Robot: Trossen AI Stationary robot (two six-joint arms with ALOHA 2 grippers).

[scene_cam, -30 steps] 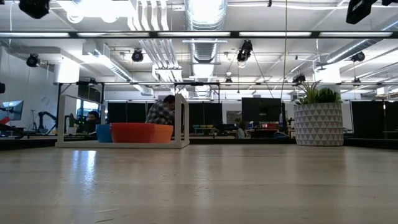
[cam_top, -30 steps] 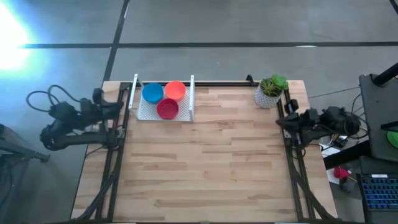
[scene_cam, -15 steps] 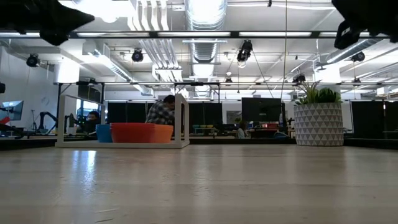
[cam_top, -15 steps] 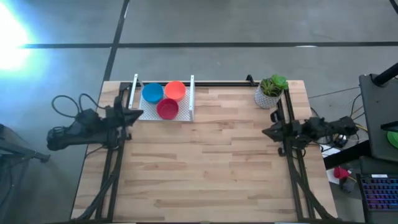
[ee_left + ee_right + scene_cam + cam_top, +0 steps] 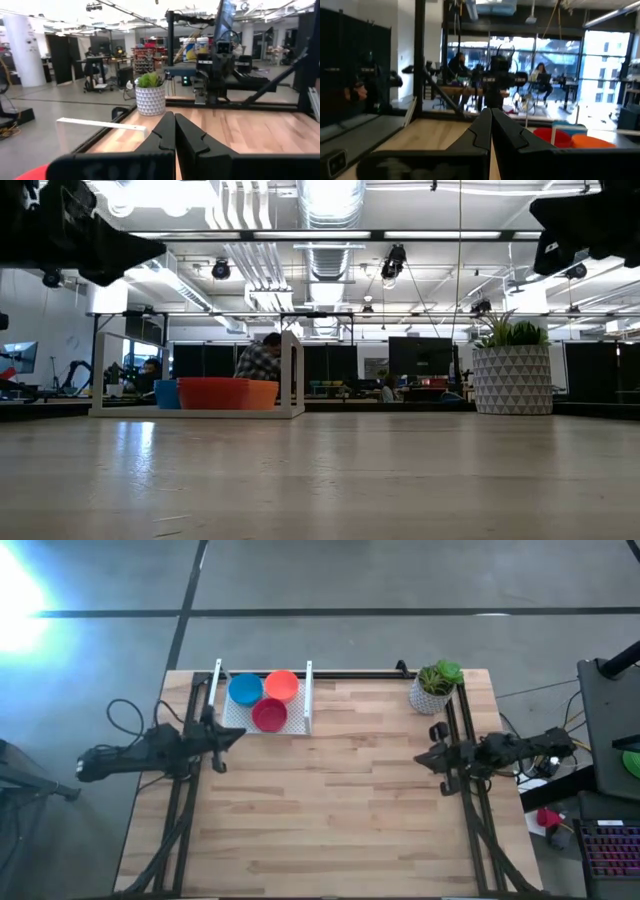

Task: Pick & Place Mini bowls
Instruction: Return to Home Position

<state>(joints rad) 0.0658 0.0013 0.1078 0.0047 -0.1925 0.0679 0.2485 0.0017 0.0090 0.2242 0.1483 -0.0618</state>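
Carrying a white shelf (image 5: 309, 700): the counter (image 5: 340, 800). Hovering just beside the shelf: left gripper (image 5: 232, 736), fingers pressing together, holding nothing. Hovering well apart from the shelf: right gripper (image 5: 425, 758), fingers likewise pressing together. Sitting on the shelf: blue, orange, red mini bowls (image 5: 269, 715).

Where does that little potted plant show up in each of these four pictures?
High view: plant pot at the table's upper-right corner.
Low view: plant pot at right, standing on the tabletop.
Left wrist view: plant pot mid-picture, beyond the shut left gripper.
Right wrist view: not in it; the shut right gripper points elsewhere.
Shared landmark: the red bowl, seen in the high, low and right wrist views.
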